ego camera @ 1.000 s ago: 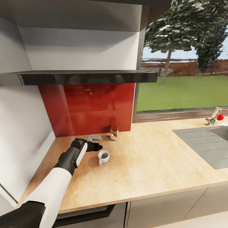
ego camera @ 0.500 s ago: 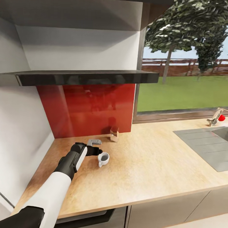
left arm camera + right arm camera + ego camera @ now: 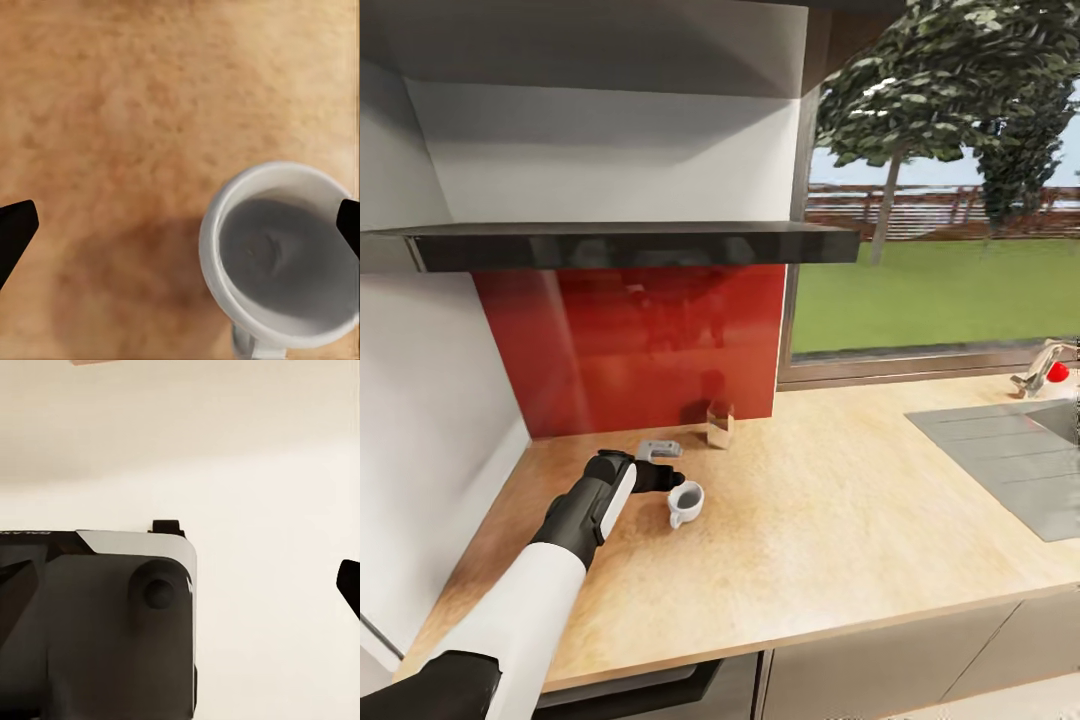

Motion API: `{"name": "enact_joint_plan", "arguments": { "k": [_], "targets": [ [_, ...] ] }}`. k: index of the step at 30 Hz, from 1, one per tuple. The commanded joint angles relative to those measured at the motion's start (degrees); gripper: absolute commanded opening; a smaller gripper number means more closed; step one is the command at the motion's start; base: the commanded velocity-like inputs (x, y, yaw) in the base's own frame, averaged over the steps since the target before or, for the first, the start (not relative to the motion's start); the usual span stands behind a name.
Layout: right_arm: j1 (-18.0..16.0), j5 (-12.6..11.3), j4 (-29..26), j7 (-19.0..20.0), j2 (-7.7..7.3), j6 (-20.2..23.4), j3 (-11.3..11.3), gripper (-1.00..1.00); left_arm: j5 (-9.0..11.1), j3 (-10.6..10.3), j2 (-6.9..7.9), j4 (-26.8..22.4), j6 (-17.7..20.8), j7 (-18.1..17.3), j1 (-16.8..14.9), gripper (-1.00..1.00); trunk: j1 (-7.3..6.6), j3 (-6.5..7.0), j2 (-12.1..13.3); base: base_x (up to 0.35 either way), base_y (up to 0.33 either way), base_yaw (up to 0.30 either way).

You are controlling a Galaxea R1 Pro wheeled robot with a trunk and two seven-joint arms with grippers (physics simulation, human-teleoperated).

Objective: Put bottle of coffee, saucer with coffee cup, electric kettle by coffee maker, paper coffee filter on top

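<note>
- coffee cup (image 3: 685, 500): one, white, upright on the desk (image 3: 840, 520) toward its back left corner, handle facing the front edge.
- left hand (image 3: 670, 482): released, fingers spread wide, just above the cup; one fingertip over the rim, the other well off to the side.
- to grip well: centre the hand so the fingers straddle the cup wall or rim before clenching.
- right hand: cannot tell its state.
- also one small grey object (image 3: 658, 449) and one brown box (image 3: 720, 424) near the back edge.

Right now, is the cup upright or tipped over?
Upright: the cup stands on the counter, and the left wrist view looks straight into its empty bowl.
</note>
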Motion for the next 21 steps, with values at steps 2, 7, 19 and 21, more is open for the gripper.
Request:
{"name": "enact_joint_plan", "arguments": {
  "k": [2, 7, 19, 21],
  "targets": [
    [-0.05, -0.60, 0.06, -0.09, 0.00, -0.19, 0.49, 1.00, 0.12, -0.02, 0.03, -0.04, 0.28, -0.04, -0.04, 1.00, 0.04, -0.13, -0.13, 0.000, 0.000, -0.184],
    [-0.06, -0.60, 0.05, -0.16, 0.00, -0.19, 0.49, 1.00, 0.05, 0.05, 0.14, 0.00, 0.28, -0.04, -0.04, 1.00, 0.04, -0.13, -0.13, 0.029, 0.000, -0.055],
    [-0.05, -0.60, 0.05, -0.17, 0.00, -0.19, 0.49, 1.00, -0.09, 0.13, 0.27, 0.03, 0.23, -0.04, 1.16, 1.00, 0.04, -0.13, -0.13, 0.042, 0.000, -0.003],
    [-0.05, -0.60, 0.08, -0.17, 0.00, -0.19, 0.49, 1.00, -0.07, 0.09, 0.27, 0.07, 0.21, -0.04, 1.18, 1.00, 0.04, -0.13, -0.13, 0.108, 0.000, 0.000]
  ]
}}
